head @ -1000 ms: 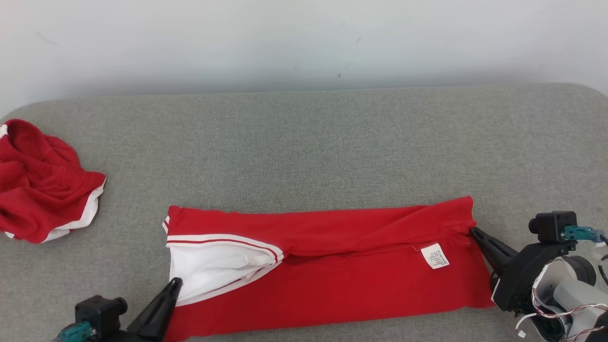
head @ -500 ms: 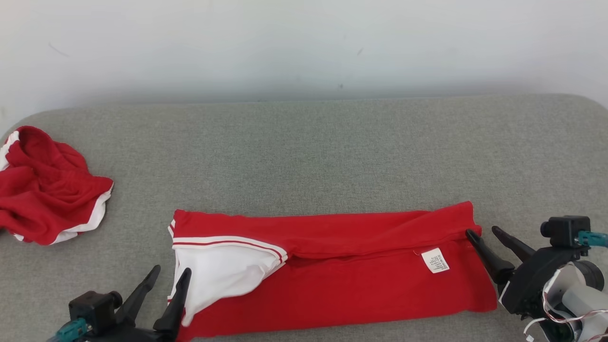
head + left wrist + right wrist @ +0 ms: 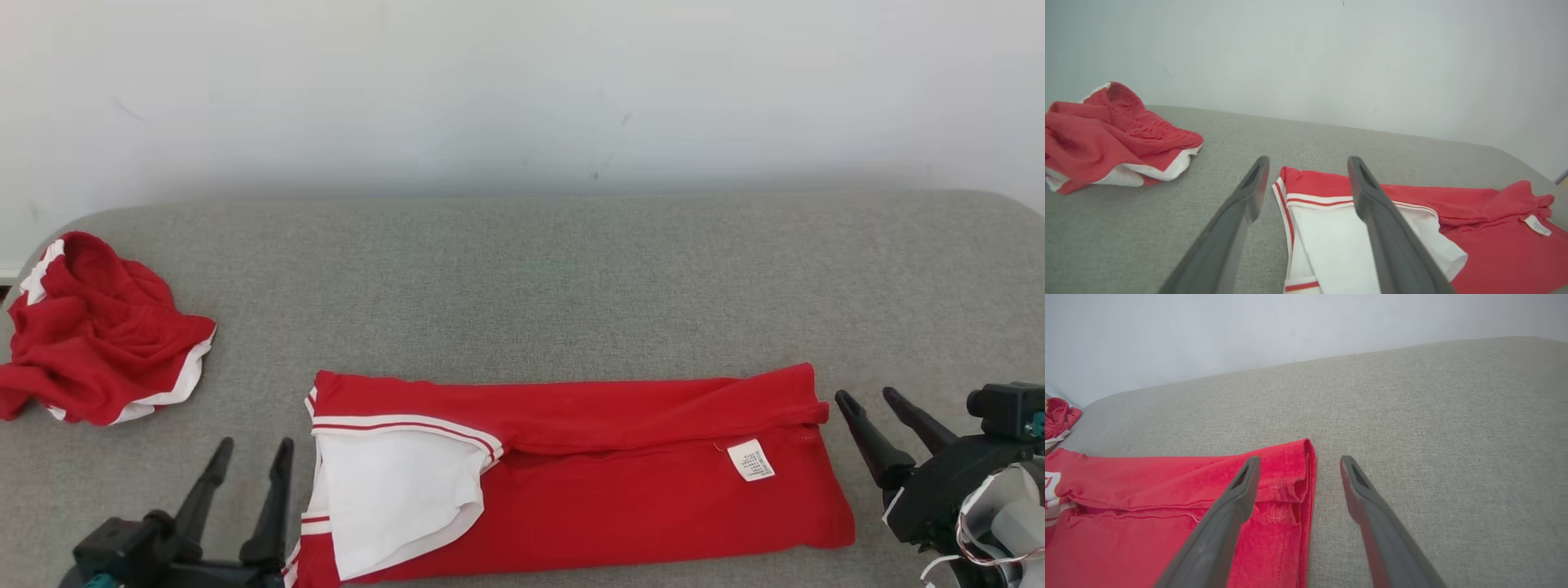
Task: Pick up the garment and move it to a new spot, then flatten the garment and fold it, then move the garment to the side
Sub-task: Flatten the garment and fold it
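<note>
The garment (image 3: 620, 482) is a red top with a white sleeve panel and a white label, folded into a long band across the near part of the grey cushion (image 3: 539, 278). It also lies low in the left wrist view (image 3: 1490, 245) and at the lower left of the right wrist view (image 3: 1151, 514). My left gripper (image 3: 251, 446) stands open just off the band's left end, fingers apart and empty (image 3: 1308, 161). At the band's right end my right gripper (image 3: 868, 398) is open too, clear of the cloth (image 3: 1298, 460).
A second red and white garment (image 3: 98, 339) lies crumpled at the cushion's far left (image 3: 1114, 134). A pale wall (image 3: 522, 90) rises behind the cushion. Bare grey fabric stretches behind the band and to its right.
Both grippers were shut on the band's ends a second ago; they have opened and drawn back from the cloth. The camera tilted, shifting the whole picture down.
</note>
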Tool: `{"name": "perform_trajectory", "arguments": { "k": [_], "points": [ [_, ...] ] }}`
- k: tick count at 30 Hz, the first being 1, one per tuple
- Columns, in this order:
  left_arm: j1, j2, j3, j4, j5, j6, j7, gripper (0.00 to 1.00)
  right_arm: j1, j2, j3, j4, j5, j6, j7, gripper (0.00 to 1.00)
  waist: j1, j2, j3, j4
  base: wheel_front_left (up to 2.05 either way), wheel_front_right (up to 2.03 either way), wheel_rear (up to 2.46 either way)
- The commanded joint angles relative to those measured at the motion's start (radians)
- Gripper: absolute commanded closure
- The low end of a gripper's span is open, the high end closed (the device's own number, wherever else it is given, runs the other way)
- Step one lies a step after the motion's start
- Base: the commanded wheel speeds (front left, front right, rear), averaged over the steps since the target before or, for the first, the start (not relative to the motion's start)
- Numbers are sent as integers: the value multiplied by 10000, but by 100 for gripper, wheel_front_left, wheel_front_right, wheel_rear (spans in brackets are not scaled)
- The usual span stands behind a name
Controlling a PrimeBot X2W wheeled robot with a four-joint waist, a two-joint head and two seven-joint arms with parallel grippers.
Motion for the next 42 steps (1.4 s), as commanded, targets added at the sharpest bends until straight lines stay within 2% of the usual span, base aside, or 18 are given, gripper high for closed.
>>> {"name": "perform_trajectory", "arguments": {
  "k": [1, 3, 9, 23, 34, 42],
  "points": [
    [176, -43, 236, -206, 233, 104, -57, 0, 93, 128, -185, 181, -144, -20, -64, 0, 0, -1, -64, 32, 0, 0, 0],
    [386, -229, 713, -647, 668, 318, -57, 0, 121, 331, -609, 651, -499, -20, -73, 0, 0, -1, -106, 61, 0, 0, 0],
    [678, -585, 1445, -1224, 1297, 567, -58, 0, -44, 967, -1174, 1600, -1023, -20, -23, 0, 0, -1, -87, 151, 0, 0, 0],
    [884, -1193, 2065, -1302, 2052, 252, -58, 0, -821, 2288, -1530, 3763, -1797, -20, 1127, 0, 0, -1, 48, 622, 0, 0, 0],
    [1016, -1477, 2365, -1320, 2403, 100, -58, 0, -580, 2252, -1484, 3759, -1968, -20, 2218, 0, 0, -1, 41, 496, 0, 0, 0],
    [1030, -1642, 2460, -1249, 2525, -10, -59, 0, -298, 2322, -1480, 3301, -2065, -20, 3161, 0, 0, -1, 81, 338, 0, 0, 0]
  ]
}}
